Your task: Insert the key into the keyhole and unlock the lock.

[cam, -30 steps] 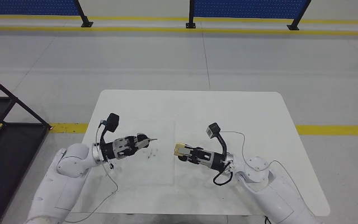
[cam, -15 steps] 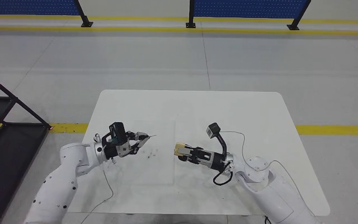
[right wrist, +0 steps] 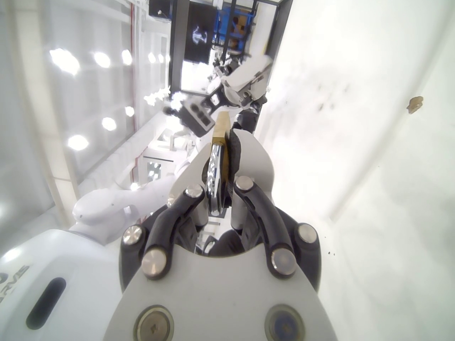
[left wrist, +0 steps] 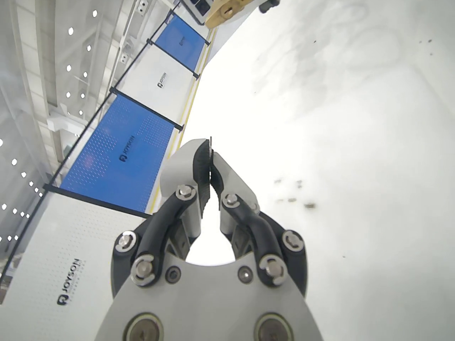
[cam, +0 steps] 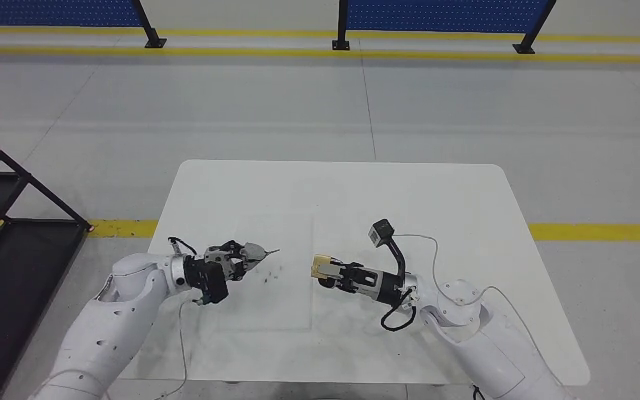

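Alignment between key (cam: 270, 250) and keyhole (left wrist: 224, 11) is the relation on which the coming move turns. The left end effector (cam: 252, 254) is clamped narrow on the key, with only the thin blade projecting past its fingertips. The right end effector (cam: 335, 272) is closed on the lock (cam: 323, 265), whose brass body juts out ahead of it. Both are held above the counter (cam: 420, 200), around its middle. The lock lies directly ahead of the key tip, toward the robot's right, with a clear gap between them and no contact yet. The key's long axis runs roughly level along the line joining the two end effectors. In the left wrist view the keyhole face is turned toward the key. The left arm is the one placed to close the gap. Compared with a second ago, the left wrist has rolled: its camera housing, then standing above the forearm, now sits low beside it. The key tip has kept nearly the same position. The right arm and the lock are unchanged.
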Action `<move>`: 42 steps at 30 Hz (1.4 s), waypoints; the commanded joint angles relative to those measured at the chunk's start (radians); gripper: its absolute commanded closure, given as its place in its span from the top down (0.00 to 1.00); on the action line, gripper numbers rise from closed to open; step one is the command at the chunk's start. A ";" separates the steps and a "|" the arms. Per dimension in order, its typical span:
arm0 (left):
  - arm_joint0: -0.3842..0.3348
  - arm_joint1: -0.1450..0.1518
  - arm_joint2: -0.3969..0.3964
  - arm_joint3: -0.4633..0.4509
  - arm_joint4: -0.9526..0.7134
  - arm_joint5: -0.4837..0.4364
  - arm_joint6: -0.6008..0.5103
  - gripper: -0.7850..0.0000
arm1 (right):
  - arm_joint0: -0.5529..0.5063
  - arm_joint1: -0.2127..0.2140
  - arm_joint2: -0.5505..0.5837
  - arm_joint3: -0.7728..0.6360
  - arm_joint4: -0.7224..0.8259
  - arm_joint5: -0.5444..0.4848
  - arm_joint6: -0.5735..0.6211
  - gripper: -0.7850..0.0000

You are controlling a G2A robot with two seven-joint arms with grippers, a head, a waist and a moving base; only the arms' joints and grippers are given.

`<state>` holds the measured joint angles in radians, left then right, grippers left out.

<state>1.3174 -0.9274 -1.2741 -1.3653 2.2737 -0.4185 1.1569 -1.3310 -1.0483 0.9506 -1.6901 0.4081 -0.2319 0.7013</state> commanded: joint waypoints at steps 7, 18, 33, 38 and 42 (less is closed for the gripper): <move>-0.020 -0.004 0.015 0.021 -0.010 0.128 0.050 0.00 | 0.000 0.000 0.000 0.000 0.000 0.000 0.000 0.00; -0.020 -0.004 0.015 0.021 -0.010 0.128 0.050 0.00 | 0.000 0.000 0.000 0.000 0.000 0.000 0.000 0.00; -0.030 0.009 0.013 -0.043 0.213 0.526 0.080 0.00 | 0.000 0.000 0.000 0.000 0.000 0.000 0.000 0.00; -0.045 0.012 0.020 -0.021 0.257 0.616 0.123 0.00 | 0.000 0.000 0.000 0.000 0.000 0.000 0.000 0.00; -0.060 0.013 0.021 -0.014 0.281 0.683 0.144 0.00 | 0.000 0.000 0.000 0.000 0.000 0.000 0.000 0.00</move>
<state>1.2589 -0.9140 -1.2536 -1.3788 2.5565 0.2515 1.2936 -1.3310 -1.0483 0.9506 -1.6901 0.4081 -0.2319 0.7013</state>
